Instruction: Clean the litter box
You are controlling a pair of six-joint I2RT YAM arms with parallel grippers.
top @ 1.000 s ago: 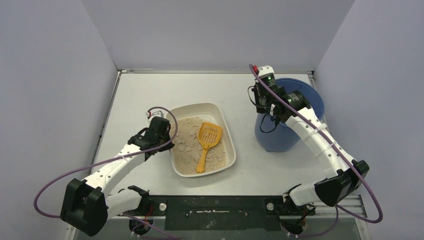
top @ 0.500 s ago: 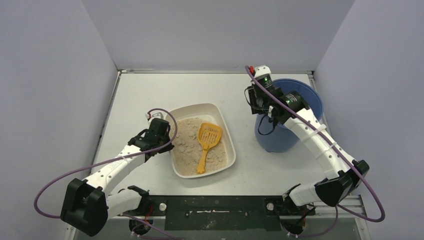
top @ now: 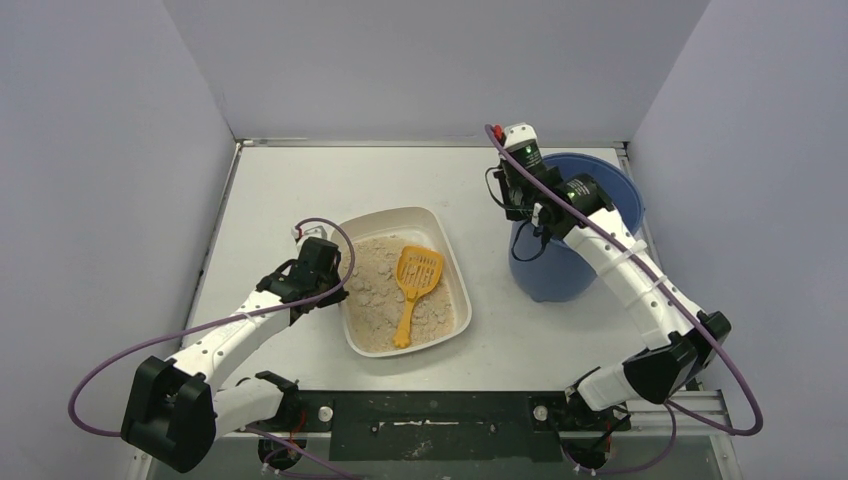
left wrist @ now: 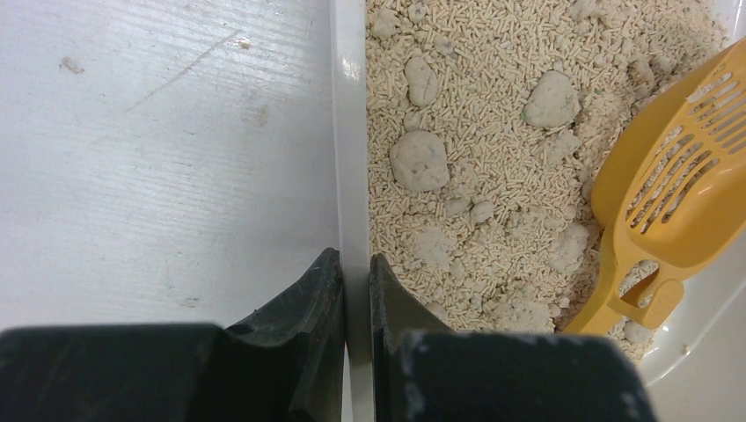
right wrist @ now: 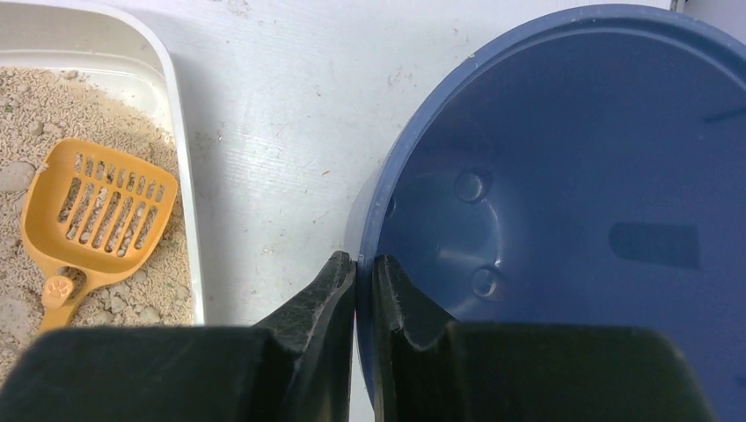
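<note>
The off-white litter box [top: 394, 213] sits mid-table, filled with beige litter and grey clumps [left wrist: 420, 161]. An orange slotted scoop [top: 414, 276] lies in it, handle toward me. My left gripper [top: 334, 290] is shut on the box's left rim [left wrist: 350, 132], one finger outside and one inside over the litter; in the left wrist view the gripper [left wrist: 356, 260] pinches that thin wall. My right gripper [top: 518, 214] is shut on the left rim of the blue bucket [top: 560, 276]. The right wrist view has the gripper [right wrist: 363, 261] clamped on the bucket [right wrist: 572, 176], whose inside looks bare.
Grey walls enclose the table on three sides. The bucket stands at the right back, close to the right wall. In the right wrist view the scoop [right wrist: 97, 211] and the box's corner [right wrist: 180, 132] lie left of the bucket, with bare tabletop [right wrist: 281, 149] between them.
The right gripper, with the bucket rim in it, has shifted slightly left and toward the back wall. The left arm, the litter box and the scoop have not moved.
</note>
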